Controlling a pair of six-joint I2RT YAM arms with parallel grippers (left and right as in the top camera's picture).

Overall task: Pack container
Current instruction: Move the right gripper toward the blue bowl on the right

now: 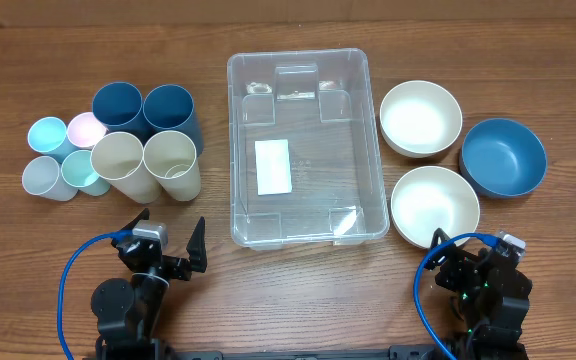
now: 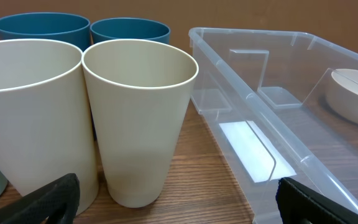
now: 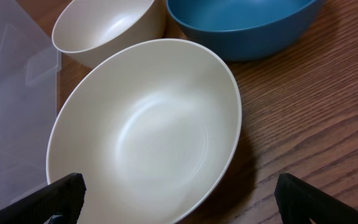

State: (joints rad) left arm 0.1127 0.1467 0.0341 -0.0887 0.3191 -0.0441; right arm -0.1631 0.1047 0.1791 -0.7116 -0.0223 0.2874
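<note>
Four small pastel cups (image 1: 63,158) are being kept in a cluster at the far left of the wooden table (image 1: 28,60). Two dark blue tumblers (image 1: 118,105) and two cream tumblers (image 1: 118,165) are being stood upright just beside them. Below the tumblers, the left tool (image 1: 166,232) is being held released, its jaws spread wide and grasping nothing (the cream tumblers are being framed close ahead in its wrist view). The container (image 1: 303,56) is being left at the table's centre, its white label (image 1: 273,167) being shown on the base. To its right, two cream bowls (image 1: 421,117) and a blue bowl (image 1: 503,157) are being kept close together. The right tool (image 1: 473,250) is being held released, jaws wide apart, just beside the nearer cream bowl.
</note>
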